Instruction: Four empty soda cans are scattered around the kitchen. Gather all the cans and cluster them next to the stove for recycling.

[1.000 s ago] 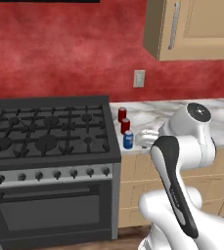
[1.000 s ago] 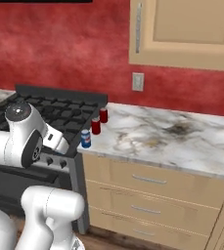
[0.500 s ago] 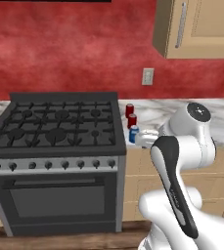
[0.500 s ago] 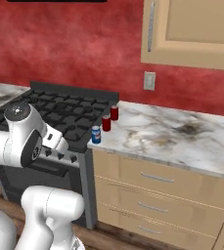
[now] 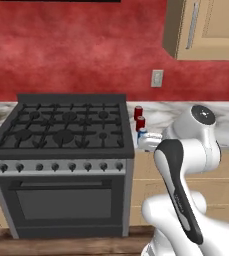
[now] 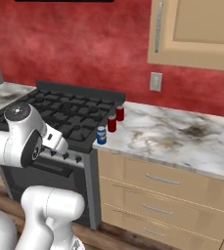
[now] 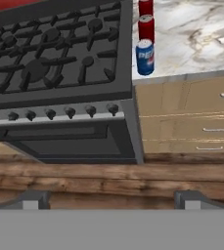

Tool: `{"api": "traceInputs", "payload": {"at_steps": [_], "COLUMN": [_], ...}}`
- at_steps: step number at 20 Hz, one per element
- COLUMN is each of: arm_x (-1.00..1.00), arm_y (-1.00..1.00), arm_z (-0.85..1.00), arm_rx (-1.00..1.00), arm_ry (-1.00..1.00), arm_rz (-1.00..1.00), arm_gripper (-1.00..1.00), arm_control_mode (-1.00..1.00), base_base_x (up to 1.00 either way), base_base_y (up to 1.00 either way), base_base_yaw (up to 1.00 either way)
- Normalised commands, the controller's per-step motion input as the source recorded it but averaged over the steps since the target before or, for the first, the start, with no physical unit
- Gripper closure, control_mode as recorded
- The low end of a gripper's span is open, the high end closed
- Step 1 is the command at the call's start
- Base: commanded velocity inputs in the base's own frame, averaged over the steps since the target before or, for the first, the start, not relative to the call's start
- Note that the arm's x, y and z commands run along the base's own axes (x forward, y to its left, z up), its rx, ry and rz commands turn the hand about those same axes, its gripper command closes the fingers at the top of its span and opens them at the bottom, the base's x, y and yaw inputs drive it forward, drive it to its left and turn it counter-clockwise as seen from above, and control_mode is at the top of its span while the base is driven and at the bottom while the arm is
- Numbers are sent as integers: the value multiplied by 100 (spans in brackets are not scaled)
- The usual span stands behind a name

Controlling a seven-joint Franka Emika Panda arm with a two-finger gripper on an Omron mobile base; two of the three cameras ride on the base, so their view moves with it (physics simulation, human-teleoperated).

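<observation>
Three soda cans stand in a short row on the marble worktop (image 6: 182,136), just beside the right edge of the stove (image 5: 66,125). That stove is the largest thing here: a wide black gas range with dark grates, round burners and a line of grey knobs along its front, set against a red wall. Pale wood drawers (image 6: 152,195) sit under the worktop, a wall cupboard (image 6: 196,31) hangs above, and a white outlet (image 6: 156,81) is on the wall between them.

Of the row, the red can at the back (image 6: 120,113) is nearest the wall, a second red can (image 6: 112,123) comes next, and the blue can with a white band (image 6: 101,135) stands at the front near the worktop edge. All three are upright and close together, though whether they touch is too fine to tell. A fourth can would be needed to finish the cluster.

Seen from the hand, the claw (image 7: 111,200) hangs well back from the stove front, its two dark tips spread wide apart and carrying nothing.

Empty cans like these are probably very light, thin-walled, smooth and easy to dent or tip. A gentle squeeze across the middle of the body, with the can kept upright, looks the safest hold.
</observation>
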Motion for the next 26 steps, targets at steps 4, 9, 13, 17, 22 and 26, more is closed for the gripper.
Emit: {"api": "traceInputs", "payload": {"at_steps": [4,9,13,17,22,26], "arm_x": [0,0,0,0,0,0], "arm_y": [0,0,0,0,0,0], "arm_z": [0,0,0,0,0,0], "arm_rx": [0,0,0,0,0,0], "arm_ry": [0,0,0,0,0,0], "arm_rz": [0,0,0,0,0,0], "arm_gripper": [-100,-100,-100,-100,-100,-100], "arm_control_mode": [100,100,100,100,100,100], "base_base_x": [-7,-14,-21,-30,-20,-7], "base_base_y": [54,59,54,53,54,58], "base_base_yaw": [0,0,0,0,0,0]}}
